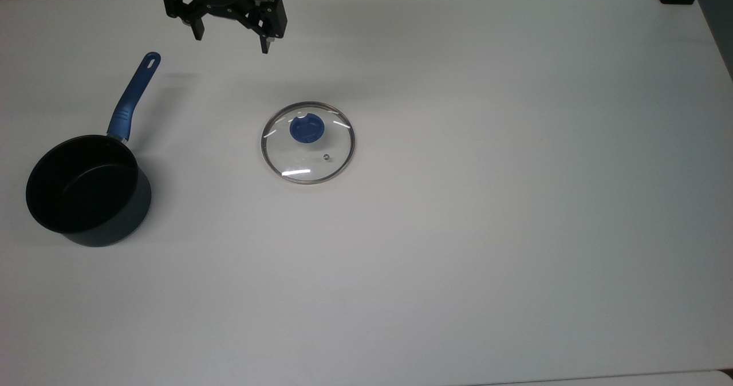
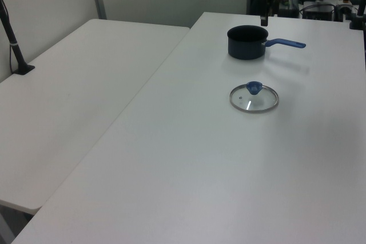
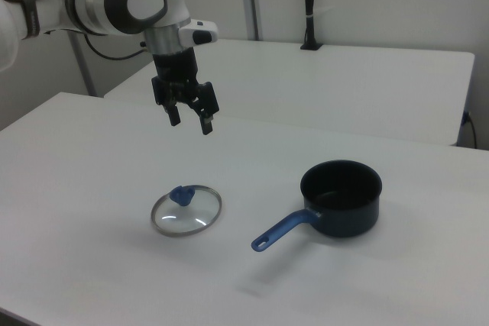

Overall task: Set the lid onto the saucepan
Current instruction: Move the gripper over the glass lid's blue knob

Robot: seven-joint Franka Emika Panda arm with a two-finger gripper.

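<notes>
On a plain white desk [image 1: 487, 231], you see one lid [image 1: 308, 142] and one saucepan [image 1: 87, 188], well apart from each other. A second white desk [image 2: 74, 90] stands butted against the first, along the left view's left, and a black post [image 3: 309, 5] rises from its far edge in the right view. Pale partition walls close off the room behind; in the left view, dark equipment crowds the far end beyond the desk.

Your one lid, clear glass with a metal rim and a blue knob [image 1: 307, 129], lies flat on the desk, knob up, roughly midway across the top view and nearer its upper edge than its lower. A small steam hole shows just below the knob in the top view.

Your one saucepan sits upright and open near the desk's edge at the top view's left, its dark bowl holding nothing. Its single blue handle [image 1: 134, 97] points toward the top view's upper edge, the slot at its tip visible.

One white arm [image 3: 122, 1] reaches in from the right view's left. Its black claw [image 3: 191, 120] hangs in the air above the desk, fingers spread and pinching nothing, pointing downward. In the top view the claw [image 1: 232, 41] sits close to the desk's upper edge, above the lid and clear of it.
</notes>
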